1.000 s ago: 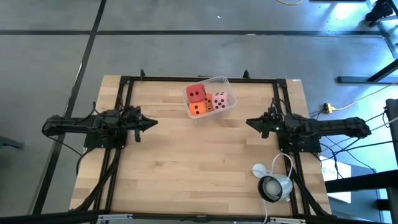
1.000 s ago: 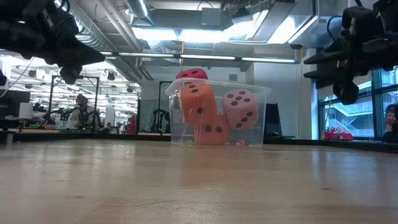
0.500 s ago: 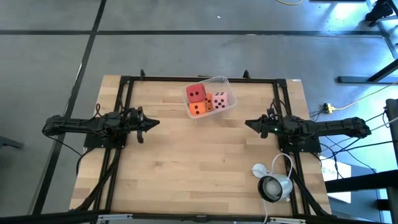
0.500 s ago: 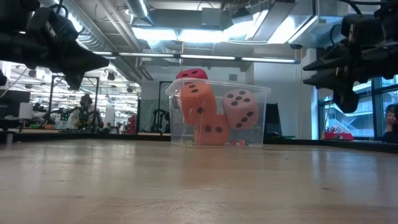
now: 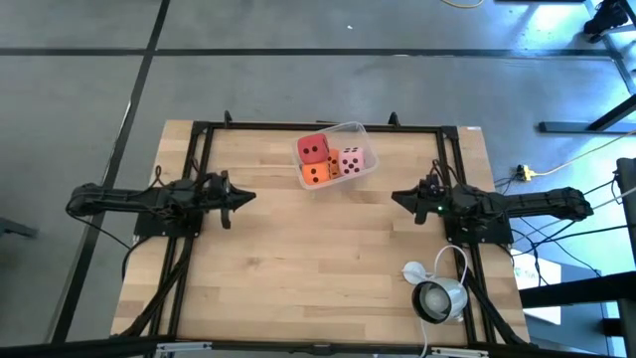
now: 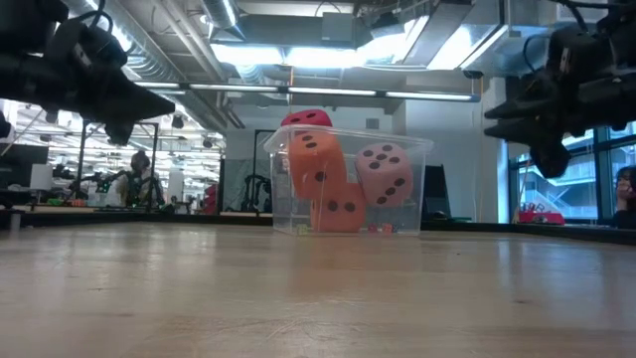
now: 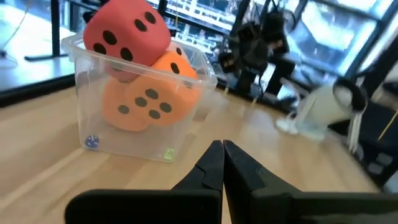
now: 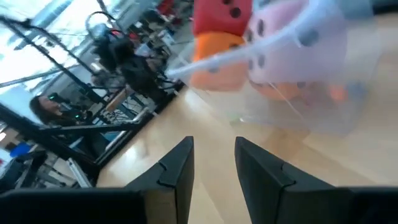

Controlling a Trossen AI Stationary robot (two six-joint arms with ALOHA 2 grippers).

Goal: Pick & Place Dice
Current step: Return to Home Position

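The four dice sit in a clear bin (image 5: pixel 358 127) at the far middle of the wooden surface (image 5: pixel 318 268). The red die (image 5: pixel 313 149) lies on top, with the pale pink die (image 5: pixel 351 160) beside it and an orange die (image 5: pixel 316 174) at the near side. The low view shows a second orange die (image 6: pixel 343 207) lower down, at the bin's floor. The left gripper (image 5: pixel 248 198) hovers over the left part of the surface, well apart from the bin, its fingers (image 7: pixel 211 165) pressed together and empty. The right gripper (image 5: pixel 396 198) hovers over the right part, its fingers (image 8: pixel 180 158) apart, holding nothing.
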